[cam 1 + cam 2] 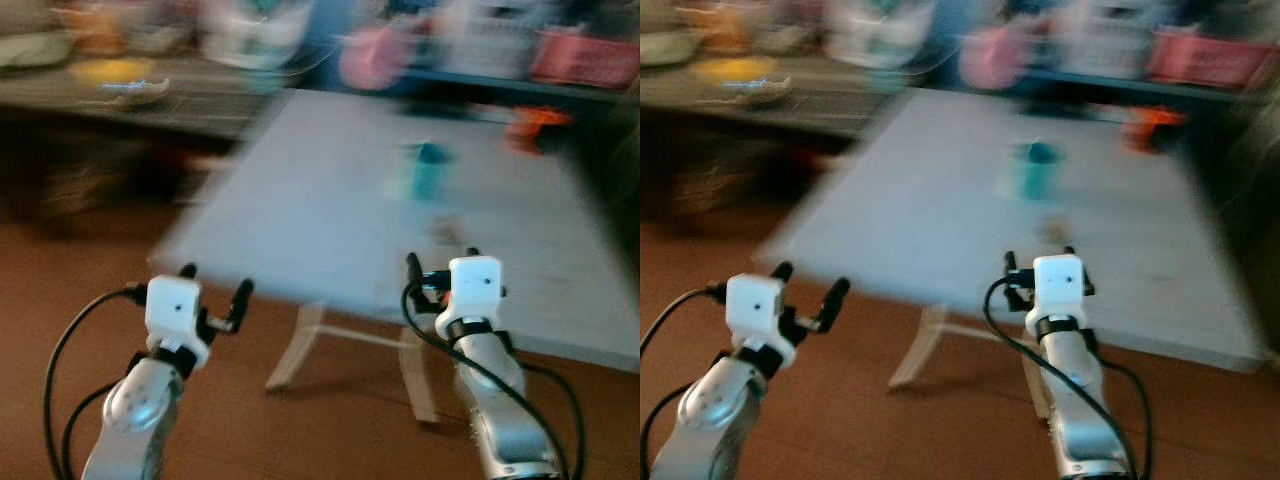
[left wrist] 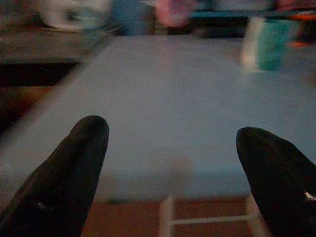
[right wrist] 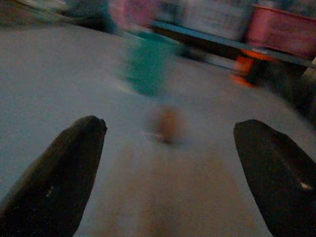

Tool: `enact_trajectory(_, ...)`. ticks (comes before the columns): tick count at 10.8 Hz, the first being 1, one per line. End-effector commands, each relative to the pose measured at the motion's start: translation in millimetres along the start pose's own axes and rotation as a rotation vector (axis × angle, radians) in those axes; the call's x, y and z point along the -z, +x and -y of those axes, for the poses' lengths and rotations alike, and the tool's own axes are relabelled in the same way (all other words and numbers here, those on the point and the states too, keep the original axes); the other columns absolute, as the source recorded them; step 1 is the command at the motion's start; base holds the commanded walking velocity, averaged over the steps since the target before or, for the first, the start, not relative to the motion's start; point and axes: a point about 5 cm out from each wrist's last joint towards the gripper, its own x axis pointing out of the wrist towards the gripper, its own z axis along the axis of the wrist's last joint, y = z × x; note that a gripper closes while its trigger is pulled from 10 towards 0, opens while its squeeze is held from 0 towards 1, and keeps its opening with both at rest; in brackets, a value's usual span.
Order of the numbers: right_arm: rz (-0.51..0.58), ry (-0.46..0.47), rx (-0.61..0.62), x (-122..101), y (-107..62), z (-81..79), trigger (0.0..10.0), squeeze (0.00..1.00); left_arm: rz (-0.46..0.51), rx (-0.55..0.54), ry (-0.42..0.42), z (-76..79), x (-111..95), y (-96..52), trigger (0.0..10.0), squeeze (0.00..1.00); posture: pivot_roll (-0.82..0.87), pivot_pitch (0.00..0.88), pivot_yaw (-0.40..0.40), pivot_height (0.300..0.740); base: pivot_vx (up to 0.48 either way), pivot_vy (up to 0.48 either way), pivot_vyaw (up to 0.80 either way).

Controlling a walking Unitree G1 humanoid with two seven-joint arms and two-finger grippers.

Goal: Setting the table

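Blurred head views, with motion smear over the whole scene. Ahead, a pale grey bench (image 1: pixel 330 210) on light folding legs, standing on a reddish-brown floor (image 1: pixel 330 420). On the bench, toward the far side, a teal cup (image 1: pixel 428 170), upright as far as the blur allows to tell. Just nearer than the cup, a small brownish thing (image 3: pixel 168 123), too smeared to name, lying on the bench surface apart from the cup. At the far right of the bench, something orange (image 1: pixel 538 125), also unclear. Behind the bench, a dark shelf or counter (image 1: pixel 130 100) with a yellow item and other pale and pink shapes, not readable. Left gripper (image 1: pixel 215 285) held low, in front of the near edge of the bench and over the floor, fingers spread well apart with nothing between them; in the left wrist view, both black fingertips (image 2: pixel 74 173) far from each other, with the bench edge and the cup beyond. Right gripper (image 3: pixel 170 182) raised at the near edge of the bench, fingers (image 3: pixel 64 173) likewise wide apart and holding nothing, pointed toward the brownish thing and the teal cup, touching neither.
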Motion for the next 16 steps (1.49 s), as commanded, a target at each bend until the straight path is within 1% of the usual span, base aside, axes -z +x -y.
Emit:
enact_trajectory(1, -0.013, 0.008, 0.012, 2, 0.6, 2.8, 10.0, 0.00, 0.015, 0.025, 0.006, 3.3, -4, -0.1, 10.0, 0.00, 0.12, 0.012, -0.010, 0.740, 0.480, 0.000, 0.00)
enact_trajectory(3, -0.021, 0.012, 0.010, 3, -0.2, 1.6, 10.0, 0.00, 0.005, 0.040, 0.000, 4.7, -2, 0.0, 10.0, 0.00, 0.12, 0.012, -0.010, 0.740, 0.401, 0.000, -0.59)
enact_trajectory(4, -0.021, 0.009, 0.009, 4, -0.7, 1.5, 10.0, 0.00, -0.003, 0.048, 0.000, 5.4, -1, -0.2, 10.0, 0.00, 0.12, 0.012, -0.011, 0.740, 0.000, 0.000, -0.48)
enact_trajectory(7, -0.016, 0.013, 0.004, 1, -0.3, -1.7, 10.0, 0.00, -0.020, 0.064, 0.005, 4.2, 3, -1.7, 10.0, 0.00, 0.12, 0.012, -0.015, 0.740, 0.000, 0.000, 0.00)
enact_trajectory(8, -0.017, 0.020, -0.003, 1, -2.0, -4.0, 10.0, 0.00, -0.036, 0.108, -0.007, 6.2, 5, -4.4, 10.0, 0.00, 0.12, 0.018, -0.012, 0.740, 0.000, 0.000, 0.00)
enact_trajectory(9, -0.028, 0.025, -0.006, 3, -4.0, -4.9, 10.0, 0.00, -0.057, 0.146, 0.003, 8.2, 8, -6.9, 10.0, 0.00, 0.12, 0.021, -0.014, 0.740, 0.000, 0.000, 0.00)
enact_trajectory(11, -0.041, 0.042, -0.014, 4, -6.3, -5.9, 10.0, 0.00, -0.068, 0.198, 0.010, 9.0, 8, -10.3, 10.0, 0.00, 0.12, 0.030, -0.011, 0.740, 0.000, 0.000, 0.00)
enact_trajectory(13, -0.068, 0.078, -0.003, 5, -9.8, -6.5, 10.0, 0.00, -0.081, 0.245, 0.016, 11.5, 8, -12.7, 10.0, 0.00, 0.12, 0.040, -0.007, 0.740, 0.000, 0.000, 0.00)
enact_trajectory(14, -0.129, 0.137, -0.002, 9, -14.8, -9.8, 10.0, 0.00, -0.103, 0.309, 0.014, 15.1, 8, -17.2, 10.0, 0.00, 0.11, 0.059, 0.002, 0.740, 0.000, 0.000, 0.00)
enact_trajectory(15, -0.140, 0.158, 0.000, 9, -15.9, -10.5, 10.0, 0.00, -0.110, 0.349, 0.012, 17.4, 8, -18.7, 10.0, 0.00, 0.11, 0.064, 0.003, 0.740, 0.000, 0.000, 0.00)
enact_trajectory(16, -0.174, 0.186, -0.002, 11, -17.0, -11.9, 10.0, 0.00, -0.114, 0.418, -0.001, 21.6, 5, -20.4, 10.0, 0.00, 0.10, 0.074, 0.005, 0.740, 0.000, 0.000, 0.00)
